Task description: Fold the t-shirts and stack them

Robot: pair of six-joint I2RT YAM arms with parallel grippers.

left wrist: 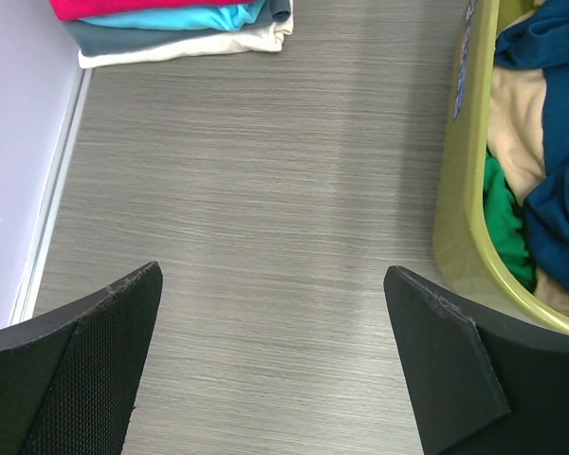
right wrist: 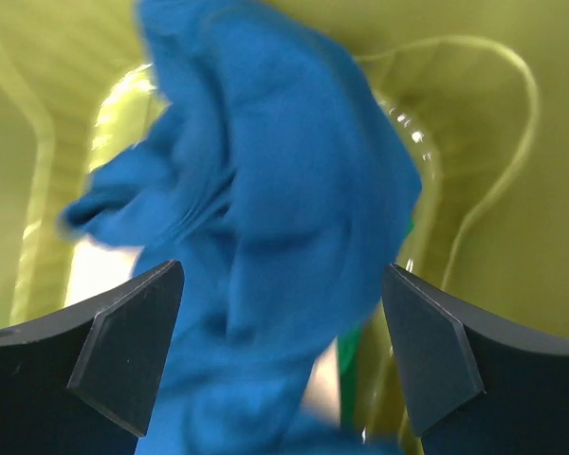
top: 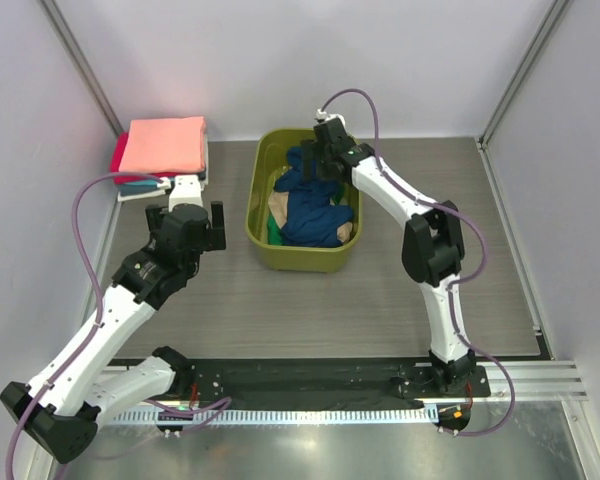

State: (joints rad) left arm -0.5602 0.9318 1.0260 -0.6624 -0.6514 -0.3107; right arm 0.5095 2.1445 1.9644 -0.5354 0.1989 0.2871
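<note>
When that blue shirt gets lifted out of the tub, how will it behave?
The blue shirt lies crumpled in folds, so it will probably drape limply. It overlaps the tan shirt, so it may drag that along. Thin cloth, so probably light.

Blurred throughout the right wrist view: navy blue t-shirt (right wrist: 266,209). Mostly buried beneath it in the left wrist view: tan t-shirt (left wrist: 517,123) and green t-shirt (left wrist: 505,223). Cut off there by the right edge: olive-green tub (left wrist: 455,218); by the top edge: folded stack of t-shirts (left wrist: 180,33).
</note>
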